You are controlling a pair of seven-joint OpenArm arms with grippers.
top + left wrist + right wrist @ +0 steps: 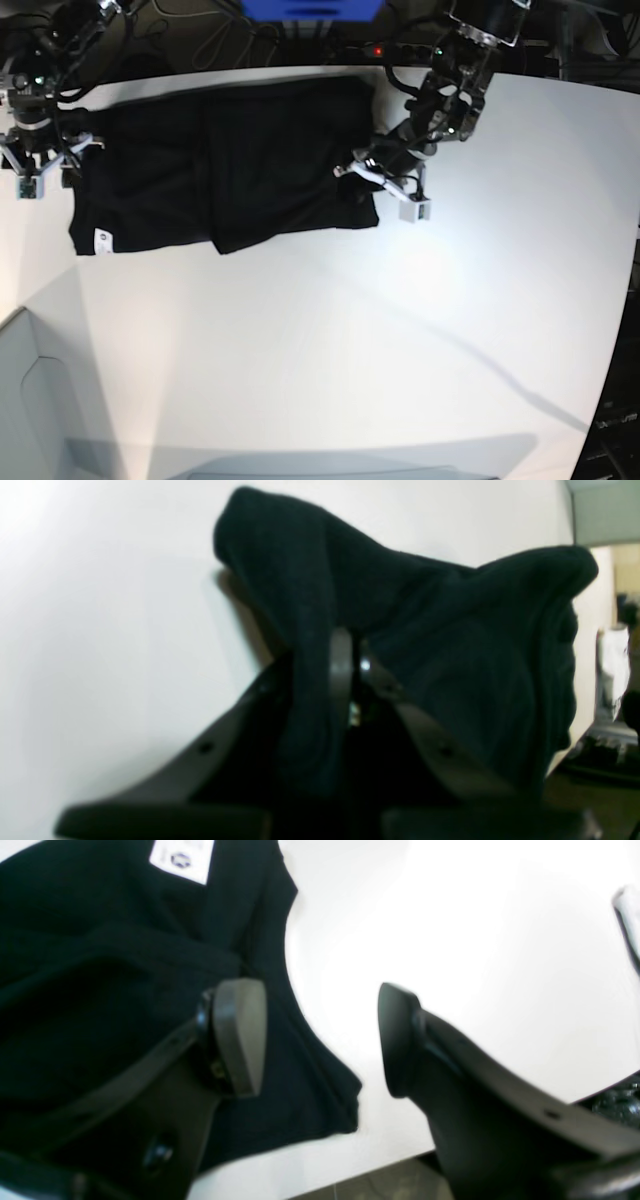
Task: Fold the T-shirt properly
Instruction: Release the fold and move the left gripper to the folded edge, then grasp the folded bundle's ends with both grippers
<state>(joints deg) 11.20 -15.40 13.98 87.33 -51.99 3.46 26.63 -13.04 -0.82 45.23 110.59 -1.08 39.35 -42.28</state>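
So the T-shirt (pixel 230 170) is lying spread across the far part of the white worktop (pixel 350 330), already doubled over a bit in the middle, with its small white tag (pixel 102 237) showing near the front corner on the right arm's side. The left gripper (pixel 358 170) is down at the opposite end of the shirt and it's clamped onto the fabric: in the left wrist view the black cloth (pixel 400 630) is bunched up and draped over the closed fingers (pixel 341 670), lifted off the worktop in a little tent shape. The right gripper (pixel 320 1040) has its jaws spread wide with nothing between them, one finger (pixel 240 1035) over the shirt edge and the other over bare worktop, just past the hem. It's blurry, so I can't really say if that finger over the cloth touches it or just hangs above it.
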